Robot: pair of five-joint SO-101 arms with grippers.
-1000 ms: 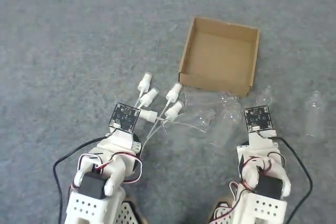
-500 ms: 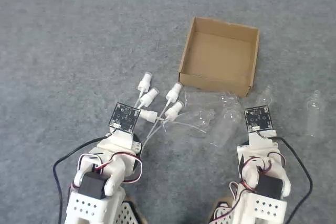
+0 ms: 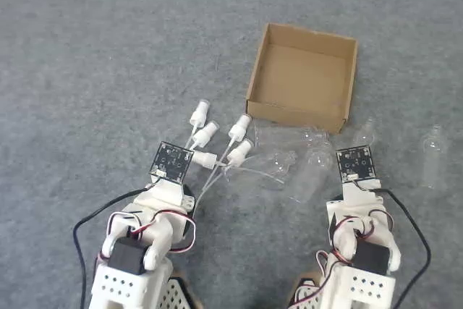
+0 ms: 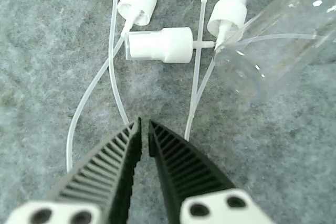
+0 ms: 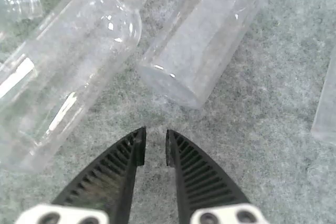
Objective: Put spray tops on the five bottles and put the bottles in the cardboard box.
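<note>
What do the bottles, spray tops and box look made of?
Bottles: probably clear glossy plastic; they are see-through with sharp highlights.
Spray tops: smooth, opaque white plastic, with translucent dip tubes.
Cardboard box: plain brown card, matte.

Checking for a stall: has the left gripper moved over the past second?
No. The left gripper keeps its place: in the high view its arm lies just as before against the cardboard box and spray tops.

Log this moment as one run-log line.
left gripper: shut, empty, facing loose spray tops | right gripper: slightly open, empty, facing clear bottles | cardboard box: empty | bottles capped: none
</note>
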